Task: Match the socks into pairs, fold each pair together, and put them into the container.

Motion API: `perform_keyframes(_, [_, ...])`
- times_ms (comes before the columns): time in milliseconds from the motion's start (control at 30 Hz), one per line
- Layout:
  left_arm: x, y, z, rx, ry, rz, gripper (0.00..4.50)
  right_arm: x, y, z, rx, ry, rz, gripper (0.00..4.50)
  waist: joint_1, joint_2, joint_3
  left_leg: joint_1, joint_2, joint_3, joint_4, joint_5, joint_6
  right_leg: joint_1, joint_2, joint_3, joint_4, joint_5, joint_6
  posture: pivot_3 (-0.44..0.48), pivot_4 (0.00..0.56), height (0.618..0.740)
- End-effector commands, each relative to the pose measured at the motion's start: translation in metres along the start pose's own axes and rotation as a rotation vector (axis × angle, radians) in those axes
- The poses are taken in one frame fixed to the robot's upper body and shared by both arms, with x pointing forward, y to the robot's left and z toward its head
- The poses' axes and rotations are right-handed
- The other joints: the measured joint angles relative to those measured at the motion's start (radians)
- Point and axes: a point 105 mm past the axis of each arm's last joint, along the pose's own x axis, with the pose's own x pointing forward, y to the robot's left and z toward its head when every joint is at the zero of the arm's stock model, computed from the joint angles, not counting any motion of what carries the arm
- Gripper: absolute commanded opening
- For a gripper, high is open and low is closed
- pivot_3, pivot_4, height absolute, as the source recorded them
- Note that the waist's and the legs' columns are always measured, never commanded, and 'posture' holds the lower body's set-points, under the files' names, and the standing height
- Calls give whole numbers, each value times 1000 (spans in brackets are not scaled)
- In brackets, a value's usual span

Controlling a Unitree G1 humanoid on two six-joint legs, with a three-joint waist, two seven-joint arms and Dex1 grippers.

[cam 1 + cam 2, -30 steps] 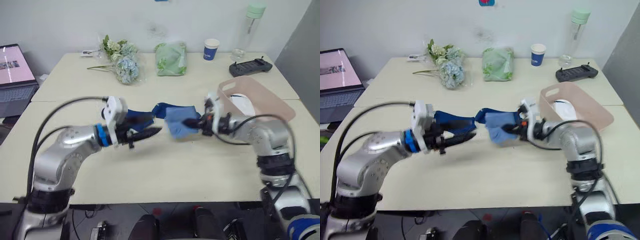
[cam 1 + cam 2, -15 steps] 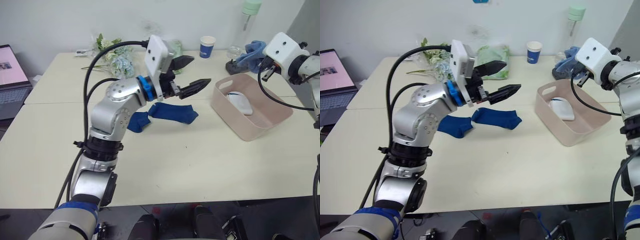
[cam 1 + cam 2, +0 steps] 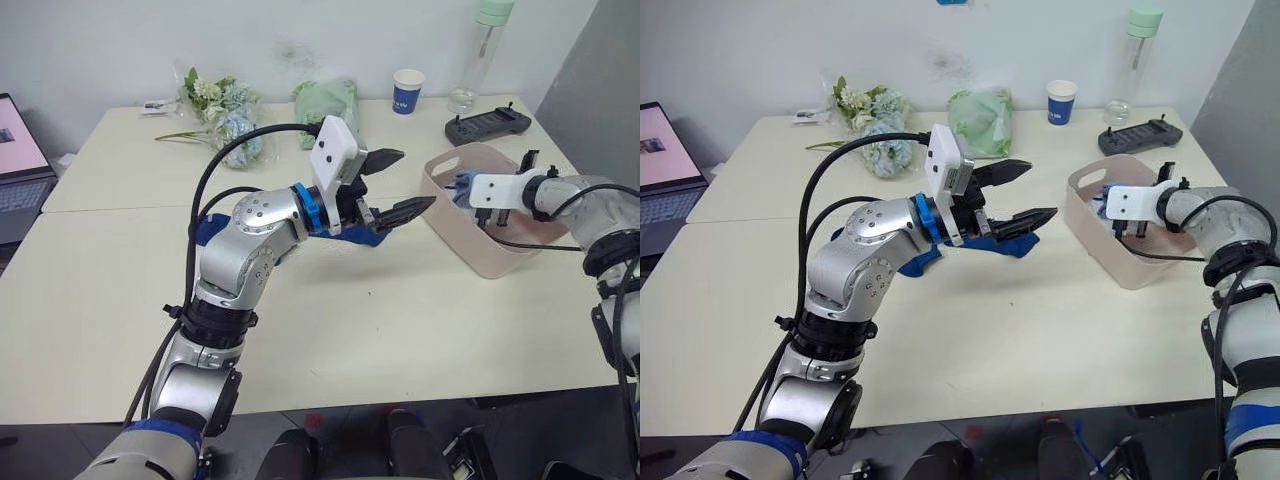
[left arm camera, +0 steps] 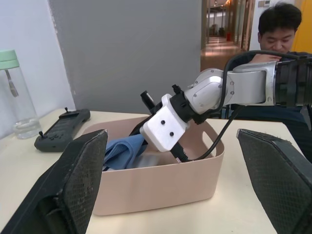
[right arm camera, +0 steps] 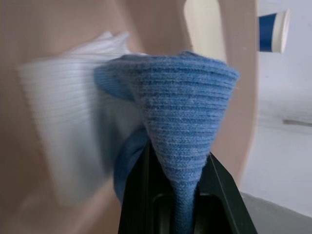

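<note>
Wrist view shows right gripper [image 5: 178, 195] pinching the light blue socks [image 5: 170, 112] above white socks [image 5: 63, 122] inside the container [image 3: 480, 250]; left gripper [image 3: 395, 185] gapes empty above navy socks [image 3: 1005, 240], lying lengthwise across the table [image 3: 400, 320].

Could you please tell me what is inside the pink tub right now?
The pink tub holds folded white socks and light blue socks, which the right gripper grips over the white ones. The tub's bottom beneath them is covered.

We see: container [image 3: 500, 255] pale pink | held socks [image 5: 183, 117] light blue, ribbed | folded socks [image 5: 58, 126] white | table socks [image 3: 1015, 243] dark navy
</note>
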Motion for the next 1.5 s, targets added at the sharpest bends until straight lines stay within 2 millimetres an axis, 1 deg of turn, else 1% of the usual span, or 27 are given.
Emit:
perform_keyframes(33, [-2, -4, 11, 36, -27, -7, 4467, -5, -5, 1, 30, -21, 33, 322, 0, 0, 0, 0, 0, 0, 0, 0, 0, 0, 0, 0, 0, 0, 0, 0, 150, 740])
perform_keyframes(67, [-2, -3, 11, 37, -24, -5, 4500, -6, -3, 0, 46, -22, 62, 676, 0, 0, 0, 0, 0, 1, 0, 0, 0, 0, 0, 1, 0, 0, 0, 0, 150, 740])
perform_keyframes(100, [-4, -2, 10, 37, -21, -2, 4500, -10, -1, -1, 71, -31, 108, 889, -1, 0, 0, 0, 0, 1, 0, 0, 0, 0, 0, 1, 0, 0, 0, 0, 150, 740])
perform_keyframes(133, [-5, 0, 10, 38, -18, 3, 4500, -13, -1, -2, 89, -35, 138, 1221, -1, 0, 0, 0, 0, 1, 0, 0, 0, 0, 0, 1, 0, 0, 0, 0, 150, 740])
perform_keyframes(300, [-7, 6, 10, 45, -14, 16, 4500, -29, -14, 0, 122, -60, 207, 2908, -1, 0, 0, 0, 0, 2, 0, 0, 0, 0, 0, 2, 0, 0, 1, 0, 150, 740])
perform_keyframes(333, [-6, 6, 10, 45, -15, 17, 4500, -36, -19, 1, 140, -69, 236, 3304, -1, 0, 0, 0, 0, 2, 0, 0, 0, 0, 0, 2, 0, 0, 1, 0, 150, 740])
perform_keyframes(433, [-5, 9, 10, 53, -13, 14, 4500, -53, -38, 9, 172, -110, 274, 3304, 1, 0, 0, 0, 0, 3, 0, 0, 0, -1, 0, 3, 0, 1, 1, 0, 150, 740])
perform_keyframes(600, [-5, 10, 10, 60, -14, 7, 4500, -74, -62, 19, 191, -140, 294, 3304, 1, 0, 0, 1, 0, 3, 0, 0, 0, -1, 0, 3, 0, 1, 1, 0, 150, 740])
perform_keyframes(667, [-5, 10, 10, 61, -15, 8, 4500, -75, -76, 23, 192, -144, 232, 3304, 2, 0, 0, 1, 0, 3, 0, 0, 0, -1, 0, 3, 0, 1, 1, 0, 150, 740])
perform_keyframes(733, [-4, 10, 10, 64, -16, 6, 4500, -73, -82, 27, 197, -155, 201, 3304, 3, 0, 0, 1, 0, 3, 0, 0, 0, -1, 0, 3, 0, 1, 1, 0, 150, 740])
perform_keyframes(767, [-4, 10, 10, 64, -17, 6, 4500, -67, -81, 29, 213, -164, 184, 3134, 3, 0, 0, 1, 0, 3, 0, 0, 0, -1, 0, 3, 1, 1, 1, 0, 150, 740])
perform_keyframes(833, [-3, 9, 10, 66, -16, 5, 4500, -55, -70, 30, 230, -171, 190, 2674, 3, 0, 0, 1, 0, 4, 0, 0, 0, -1, 0, 3, 1, 1, 1, 0, 150, 740])
perform_keyframes(867, [-3, 9, 10, 67, -15, 4, 4500, -50, -65, 30, 235, -168, 192, 2330, 3, 0, 0, 1, 0, 3, 0, 0, 0, -1, 0, 3, 1, 1, 1, 0, 150, 740])
perform_keyframes(933, [-4, 9, 10, 69, -14, 6, 4500, -41, -48, 24, 224, -140, 221, 1600, 4, 0, 0, 1, 0, 3, 0, 0, 0, -1, 0, 3, 1, 1, 1, 0, 150, 740])
perform_keyframes(1033, [-4, 10, 10, 71, -12, 7, 4500, -35, -38, 21, 223, -124, 236, 480, 8, 0, 0, 0, 0, 4, 0, 0, 0, -2, 0, 4, 1, 1, 1, 0, 150, 740])
perform_keyframes(1067, [-5, 9, 9, 71, -8, 8, 4500, -30, -30, 20, 229, -116, 250, 161, 8, 0, 0, 0, 0, 4, 0, 0, 0, -2, 0, 4, 1, 1, 1, 0, 150, 740])
perform_keyframes(1100, [-6, 9, 9, 72, -6, 8, 4500, -26, -24, 19, 233, -109, 260, 27, 7, 0, 0, 0, 0, 4, 0, 0, 0, -2, -1, 4, 1, 1, 1, 0, 150, 740])
perform_keyframes(1167, [-7, 7, 8, 69, 0, 8, 4500, -13, 3, 13, 229, -71, 302, 27, 5, 0, 0, 0, 0, 4, 1, 0, 0, -2, 0, 4, 1, 1, 1, 0, 150, 740])
perform_keyframes(1233, [-7, 7, 7, 69, 4, 7, 4500, -4, 19, 13, 246, -60, 317, 27, 3, -1, -1, 1, 0, 4, 1, 0, 0, -2, 0, 4, 1, 1, 1, 0, 150, 740])
perform_keyframes(1300, [-7, 7, 8, 70, 6, 7, 4500, 0, 24, 15, 270, -69, 318, 27, -2, -1, -1, 1, 0, 5, 1, 0, 0, -2, 0, 5, 2, 1, 1, 0, 150, 740])
perform_keyframes(1400, [-8, 8, 8, 70, 8, 8, 4500, 4, 25, 20, 317, -92, 310, 27, -4, -1, -1, 1, 1, 6, 1, 0, 0, -3, 0, 6, 2, 1, 1, 0, 150, 740])
perform_keyframes(1500, [-10, 8, 5, 72, 22, 8, 4500, 2, 20, 15, 303, -71, 284, 27, -4, -1, -1, 1, 1, 5, 1, 0, 0, -3, 0, 6, 2, 1, 1, 0, 150, 740])
